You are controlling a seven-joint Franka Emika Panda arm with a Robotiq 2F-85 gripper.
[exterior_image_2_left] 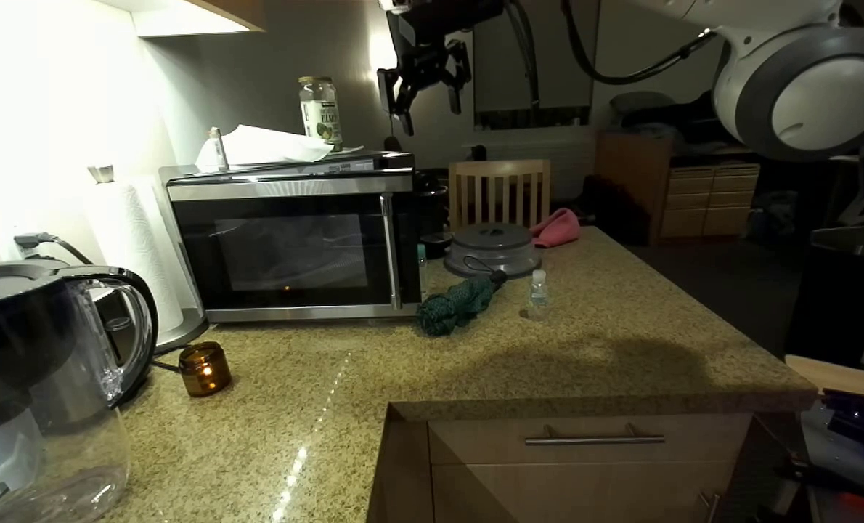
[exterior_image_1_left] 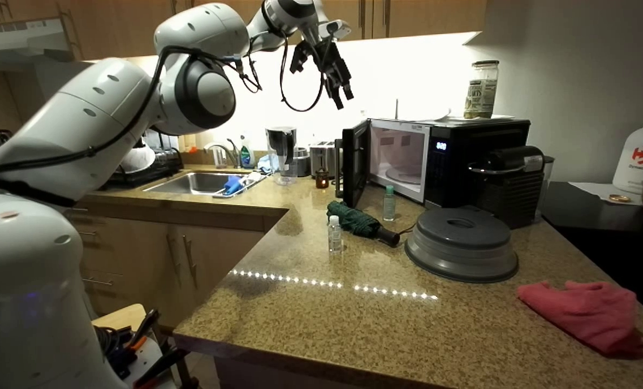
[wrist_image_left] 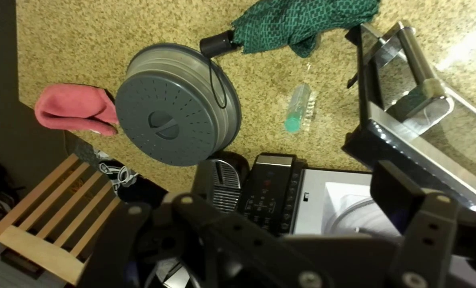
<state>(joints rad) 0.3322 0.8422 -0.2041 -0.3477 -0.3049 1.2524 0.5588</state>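
On the speckled worktop (exterior_image_1_left: 321,324), a black microwave (exterior_image_1_left: 440,167) is seen with its door (exterior_image_1_left: 355,162) wide open. A round gray vented cover (exterior_image_1_left: 462,246) is set near it. A folded green umbrella (exterior_image_1_left: 356,221) is laid beside the cover. A pink cloth (exterior_image_1_left: 586,313) is bunched near the worktop's edge. The jaws are spread wide and held up near the microwave, higher than its top. A green-capped bottle (exterior_image_1_left: 389,205) and a white-capped bottle (exterior_image_1_left: 335,236) are stood by the umbrella.

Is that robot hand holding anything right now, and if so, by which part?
Nothing is held: the hand is open in mid-air, its fingers spread apart with nothing gripped between them.
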